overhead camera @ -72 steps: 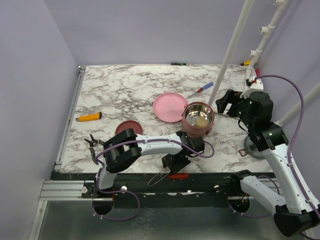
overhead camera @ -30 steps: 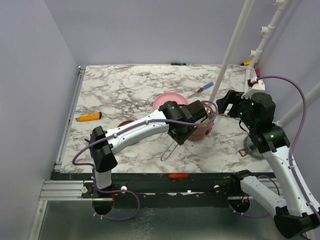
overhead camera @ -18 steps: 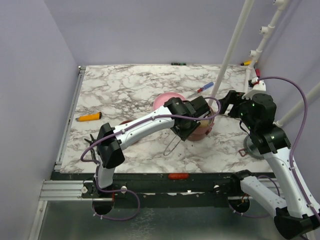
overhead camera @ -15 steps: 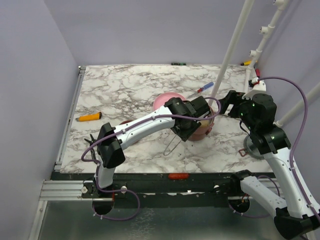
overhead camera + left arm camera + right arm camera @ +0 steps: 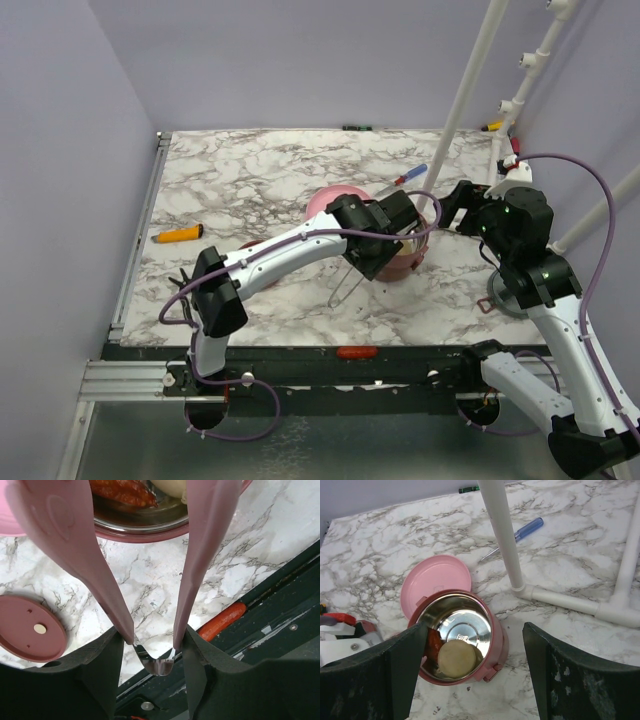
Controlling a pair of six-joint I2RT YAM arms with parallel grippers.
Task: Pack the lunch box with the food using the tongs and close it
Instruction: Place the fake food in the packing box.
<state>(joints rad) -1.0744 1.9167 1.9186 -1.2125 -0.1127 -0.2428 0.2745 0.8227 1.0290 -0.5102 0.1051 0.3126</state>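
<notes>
Above the round dusty-red steel-lined bowl [image 5: 150,530], my left hand [image 5: 152,650] grips long pink tongs [image 5: 197,555] at their hinge; arms spread, likely dropping red sausage pieces [image 5: 122,490] inside.

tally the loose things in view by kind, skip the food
lunch box bowl: 1
maroon disc lid: 1
pink plate: 1
tongs: 1
screwdriver: 1
pliers: 1
orange-handled tool: 1
total: 7
not counted: unclear bits at far edge, grey piece at right

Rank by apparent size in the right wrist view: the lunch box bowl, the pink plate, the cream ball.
Top, unranked: lunch box bowl and pink plate; the bowl looks larger but sits nearer and hides part of the plate.
Smallest: cream ball.
</notes>
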